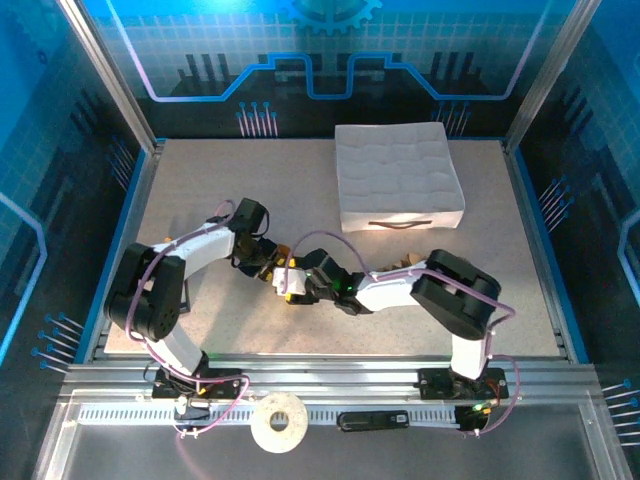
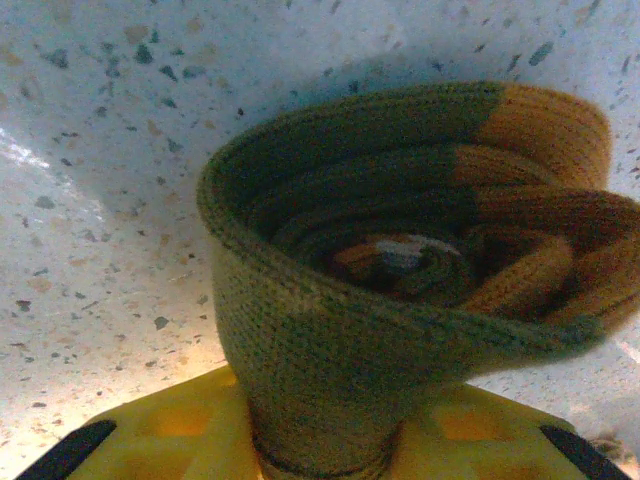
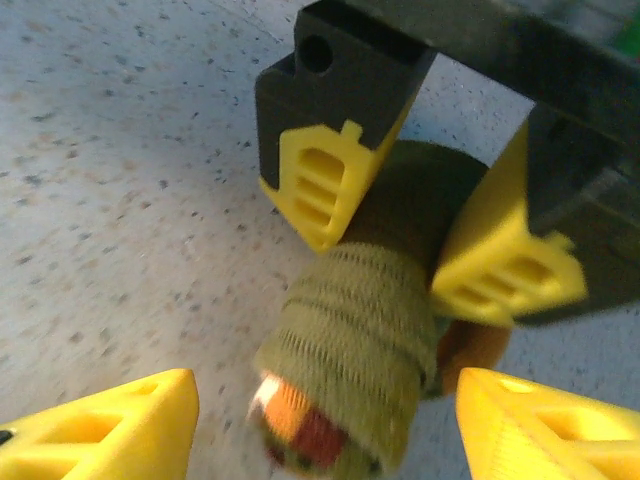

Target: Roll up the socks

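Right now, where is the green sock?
The green sock is rolled and pinched in the left gripper, near the front middle of the top view. The open right gripper straddles its free end, and the white box sits farther back.

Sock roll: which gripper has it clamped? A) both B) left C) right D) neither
B: in the right wrist view, the pads of the left gripper pinch the sock roll, while the right gripper stands open, its fingers wide of it.
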Controlling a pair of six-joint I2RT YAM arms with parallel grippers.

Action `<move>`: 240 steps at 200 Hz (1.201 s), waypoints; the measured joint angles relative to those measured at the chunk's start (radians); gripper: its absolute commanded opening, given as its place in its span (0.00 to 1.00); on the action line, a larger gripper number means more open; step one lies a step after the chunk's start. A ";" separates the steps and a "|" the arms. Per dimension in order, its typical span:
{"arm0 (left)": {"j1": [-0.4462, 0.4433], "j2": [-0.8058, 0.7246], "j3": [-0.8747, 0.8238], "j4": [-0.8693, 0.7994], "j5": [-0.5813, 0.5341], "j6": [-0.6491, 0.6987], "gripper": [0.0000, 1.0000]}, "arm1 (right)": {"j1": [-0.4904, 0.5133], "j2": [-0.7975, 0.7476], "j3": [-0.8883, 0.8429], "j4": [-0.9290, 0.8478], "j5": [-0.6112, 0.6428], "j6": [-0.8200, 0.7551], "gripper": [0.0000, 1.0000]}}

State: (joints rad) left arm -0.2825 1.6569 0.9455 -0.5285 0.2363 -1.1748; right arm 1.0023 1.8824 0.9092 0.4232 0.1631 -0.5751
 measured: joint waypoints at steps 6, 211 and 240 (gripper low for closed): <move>0.004 0.000 0.000 -0.003 0.006 0.000 0.34 | 0.005 0.023 0.020 0.000 0.013 -0.008 0.66; 0.034 -0.090 0.037 -0.144 -0.042 -0.222 0.99 | -0.107 0.104 0.219 -0.263 -0.321 0.351 0.00; 0.024 0.002 0.120 -0.153 -0.045 -0.238 1.00 | -0.107 0.104 0.222 -0.271 -0.322 0.355 0.00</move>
State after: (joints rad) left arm -0.2584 1.6585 1.0653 -0.6815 0.1917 -1.4128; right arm 0.8951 1.9865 1.1309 0.1520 -0.1585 -0.2199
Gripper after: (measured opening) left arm 0.994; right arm 0.107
